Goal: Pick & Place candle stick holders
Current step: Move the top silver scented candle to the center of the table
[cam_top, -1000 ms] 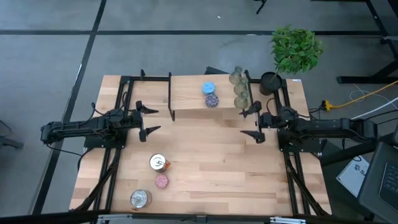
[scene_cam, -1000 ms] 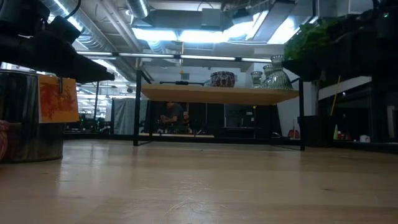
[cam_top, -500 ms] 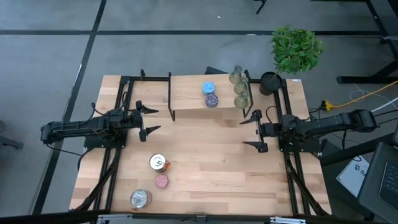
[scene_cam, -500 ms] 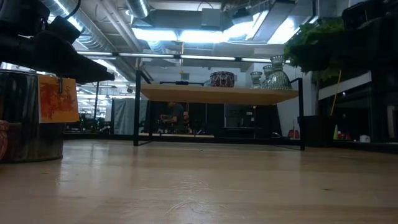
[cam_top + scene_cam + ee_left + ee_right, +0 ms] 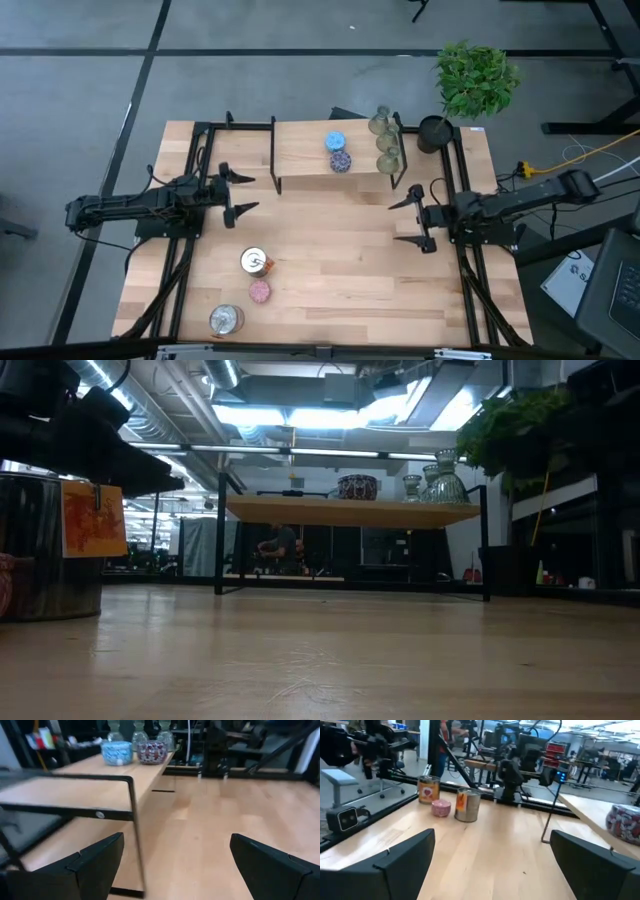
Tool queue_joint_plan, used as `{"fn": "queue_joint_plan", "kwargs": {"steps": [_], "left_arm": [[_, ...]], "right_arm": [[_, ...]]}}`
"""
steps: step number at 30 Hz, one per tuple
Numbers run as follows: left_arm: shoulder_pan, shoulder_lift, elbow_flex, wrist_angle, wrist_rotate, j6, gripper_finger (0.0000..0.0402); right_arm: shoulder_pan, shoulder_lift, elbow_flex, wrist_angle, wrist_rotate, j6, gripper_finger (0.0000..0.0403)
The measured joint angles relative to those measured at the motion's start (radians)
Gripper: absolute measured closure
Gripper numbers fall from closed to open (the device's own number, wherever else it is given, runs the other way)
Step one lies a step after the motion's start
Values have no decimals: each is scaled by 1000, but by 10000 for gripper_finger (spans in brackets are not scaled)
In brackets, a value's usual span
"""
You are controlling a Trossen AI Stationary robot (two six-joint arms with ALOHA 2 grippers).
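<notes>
On the raised wooden shelf [image 5: 305,150] at the far side stand the blue holder [image 5: 335,141], the purple-speckled holder [image 5: 341,161] and three pale green glass holders [image 5: 385,141]. On the table's near left stand a silvery holder [image 5: 256,262], the pink holder [image 5: 259,291] and a second silvery holder [image 5: 226,320]. My left gripper [image 5: 238,193] is open and empty at the left, by the shelf's left legs. My right gripper [image 5: 412,221] is open and empty at the right, over bare table, near the shelf's right legs.
A black pot [image 5: 434,133] with a green plant [image 5: 475,77] stands at the far right corner. The shelf's black metal legs [image 5: 274,155] stand on the table. Bare wood [image 5: 340,250] lies between the two grippers.
My right gripper has drawn toward the table's near edge, away from the shelf's right end, staying open and empty. My left gripper has kept still.
</notes>
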Motion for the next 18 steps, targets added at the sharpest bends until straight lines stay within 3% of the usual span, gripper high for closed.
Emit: {"fn": "queue_joint_plan", "kwargs": {"steps": [10,18], "left_arm": [[-1,0,0,8,151,-485,38],[-1,0,0,7,152,-572,38]], "right_arm": [[8,-290,0,-266,-3,-1,5],[7,-430,0,-468,46,-8,5]]}}
